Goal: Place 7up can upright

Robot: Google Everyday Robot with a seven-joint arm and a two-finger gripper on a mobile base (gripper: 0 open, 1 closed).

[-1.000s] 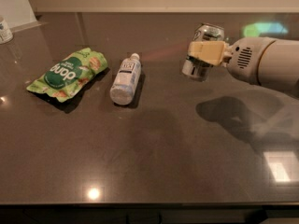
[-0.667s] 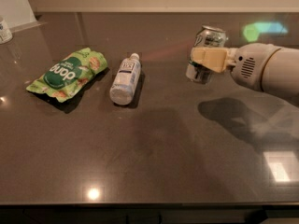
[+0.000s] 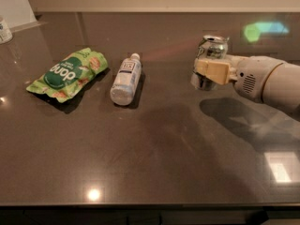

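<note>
– Gripper (image 3: 208, 71) first: where does it sit?
– Over the right side of the dark table (image 3: 154, 172), at the end of the white arm (image 3: 267, 78) that reaches in from the right edge of the view. Its beige fingers point left.
– And what are those fingers doing?
– Pinching the 7up can (image 3: 214, 47). 1 beige finger (image 3: 213, 71) lies flat across the front of the can's middle. The other is hidden behind the can.
– How does the can stand?
– Upright, or very nearly, with its silver top uppermost and the rim showing above the finger. Its lower part shows below the finger, clear of the tabletop. The base does not touch the table.
– What is around it?
– Only the gripper touches it. The arm's shadow falls on the table in front of the arm, to the right of the can.
– What else lies on the table?
– 2 things on the left half, well apart from the can. 1 clear water bottle (image 3: 125, 78) lies on its side, its white cap pointing toward the far edge. Near it, further left, 1 green snack bag (image 3: 70, 73) lies flat, with a dark green round label facing up.
– And the far left corner?
– 1 small white container (image 3: 3, 30), cut off by the edge of the view.
</note>
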